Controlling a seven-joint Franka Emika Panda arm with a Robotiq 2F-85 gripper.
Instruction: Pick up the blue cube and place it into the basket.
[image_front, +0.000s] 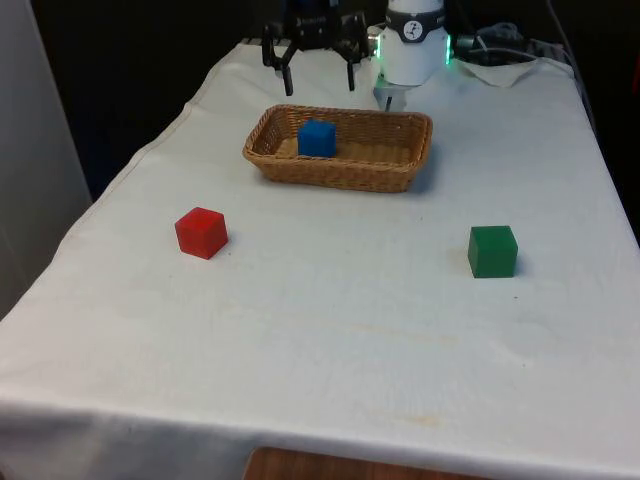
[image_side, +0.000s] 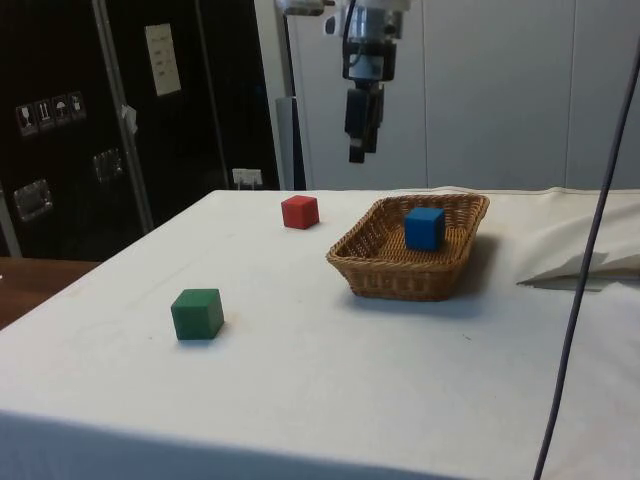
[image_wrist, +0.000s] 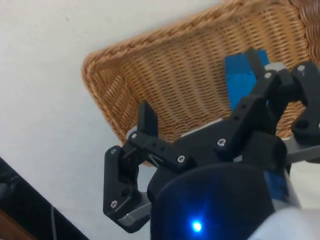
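A: Where's the blue cube (image_front: 317, 138)?

B: Lying in the basket (image_front: 400, 168), below the tool (image_front: 319, 78), which hangs high above with its 2 fingers spread and nothing between them.

A: So what could go wrong?

B: Little, I judge. A careless descent could clip the wicker rim and drag the basket across the counter (image_front: 330, 330). The red cube (image_front: 201, 233) and green cube (image_front: 492, 251) sit well apart from the tool, probably out of harm's way.
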